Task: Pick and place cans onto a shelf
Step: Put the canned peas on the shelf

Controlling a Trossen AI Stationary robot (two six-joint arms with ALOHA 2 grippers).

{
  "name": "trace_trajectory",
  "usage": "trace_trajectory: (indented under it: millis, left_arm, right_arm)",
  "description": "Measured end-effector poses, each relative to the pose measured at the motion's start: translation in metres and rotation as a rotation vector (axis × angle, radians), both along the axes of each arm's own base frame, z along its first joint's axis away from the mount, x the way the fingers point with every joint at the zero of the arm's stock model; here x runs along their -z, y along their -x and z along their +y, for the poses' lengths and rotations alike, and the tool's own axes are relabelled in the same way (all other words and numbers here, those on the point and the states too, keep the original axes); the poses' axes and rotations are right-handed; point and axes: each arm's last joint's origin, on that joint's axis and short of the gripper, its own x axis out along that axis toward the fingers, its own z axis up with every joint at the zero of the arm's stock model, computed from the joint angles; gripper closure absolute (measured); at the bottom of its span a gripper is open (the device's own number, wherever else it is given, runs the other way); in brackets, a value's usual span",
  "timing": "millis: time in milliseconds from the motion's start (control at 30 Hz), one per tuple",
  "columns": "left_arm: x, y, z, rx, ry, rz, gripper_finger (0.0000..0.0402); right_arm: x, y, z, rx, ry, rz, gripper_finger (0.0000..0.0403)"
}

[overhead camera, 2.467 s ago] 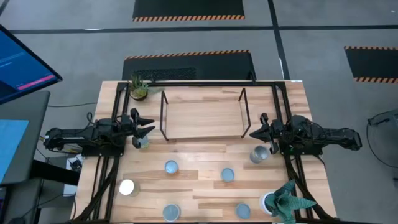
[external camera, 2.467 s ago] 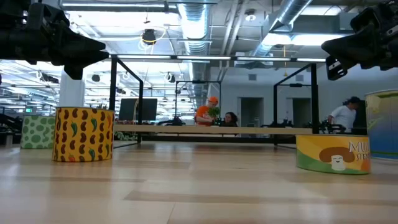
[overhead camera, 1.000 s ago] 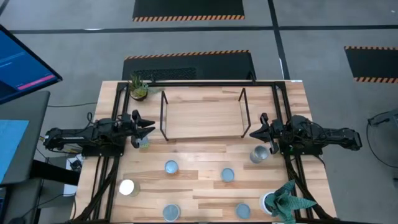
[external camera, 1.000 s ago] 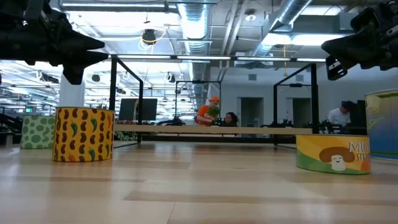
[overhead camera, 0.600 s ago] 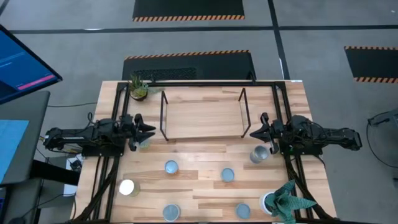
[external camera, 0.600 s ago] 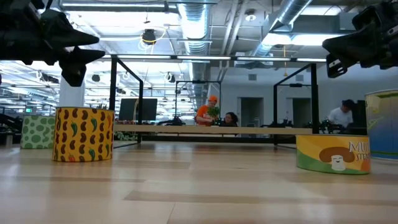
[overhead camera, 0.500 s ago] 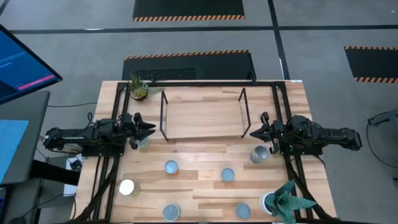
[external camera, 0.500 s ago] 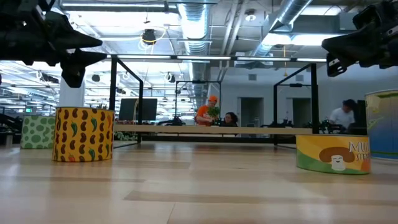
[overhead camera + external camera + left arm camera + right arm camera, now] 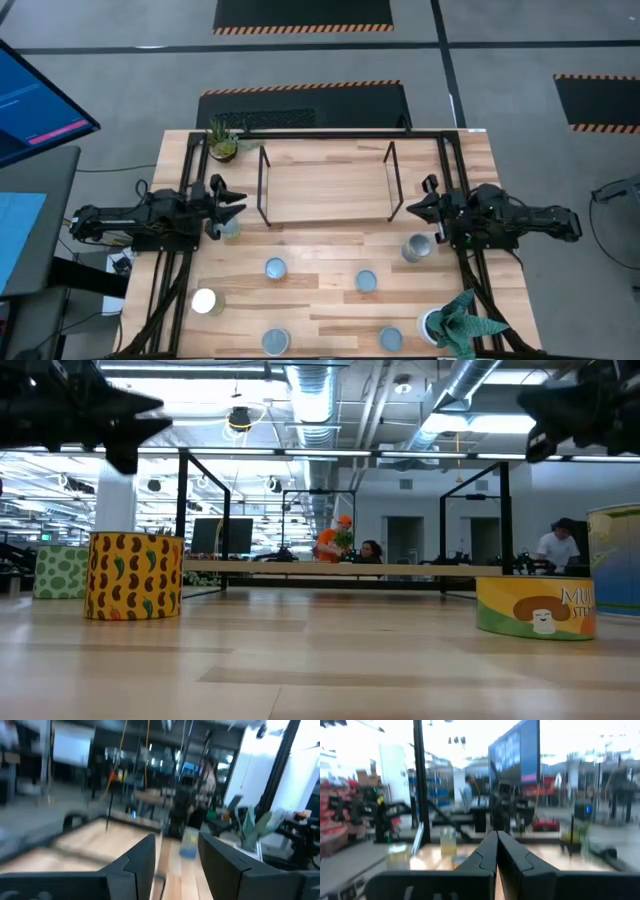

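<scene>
Several small cans stand upright on their bases on the wooden table: one (image 9: pixel 275 268) left of centre, one (image 9: pixel 366 281) at the middle, a white-topped one (image 9: pixel 205 301) near left, and others along the near edge. The shelf (image 9: pixel 327 185), black rods around a light board, stands at the far middle. My left gripper (image 9: pixel 232 205) hovers open at the left edge, above a can (image 9: pixel 231 229). My right gripper (image 9: pixel 412 208) hovers shut at the right edge, just beyond a can (image 9: pixel 415 248). In the left wrist view the fingers (image 9: pixel 142 860) stand apart; in the right wrist view they (image 9: pixel 490 851) meet.
A potted plant (image 9: pixel 222 143) stands at the far left corner, another (image 9: pixel 460 322) at the near right corner. A black frame (image 9: pixel 190 260) edges the table. In the low view a yellow can (image 9: pixel 133 576) and a mushroom-labelled can (image 9: pixel 533 606) stand low in front.
Both grippers have tipped their fingertips upward a little and now sit slightly higher in the low view. Neither has opened or shut. No can has moved.
</scene>
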Motion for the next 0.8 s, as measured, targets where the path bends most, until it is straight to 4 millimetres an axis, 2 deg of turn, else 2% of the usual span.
trace_trajectory:
  millis: [233,467,800]
  left_arm:
    - [-0.018,0.005,-0.001,0.001,-0.146,-0.166,0.0262]
    - [-0.028,0.007,-0.003,0.039,-0.174,-0.171,0.0262]
    - [-0.052,-0.003,-0.003,0.078,-0.170,-0.097,0.0262]
  right_arm:
    - [-0.014,0.004,0.001,0.000,0.016,-0.096,0.0368]
    - [-0.030,0.011,0.001,0.001,0.033,-0.225,0.0368]
    - [-0.032,0.012,0.001,-0.001,0.029,-0.244,0.0368]
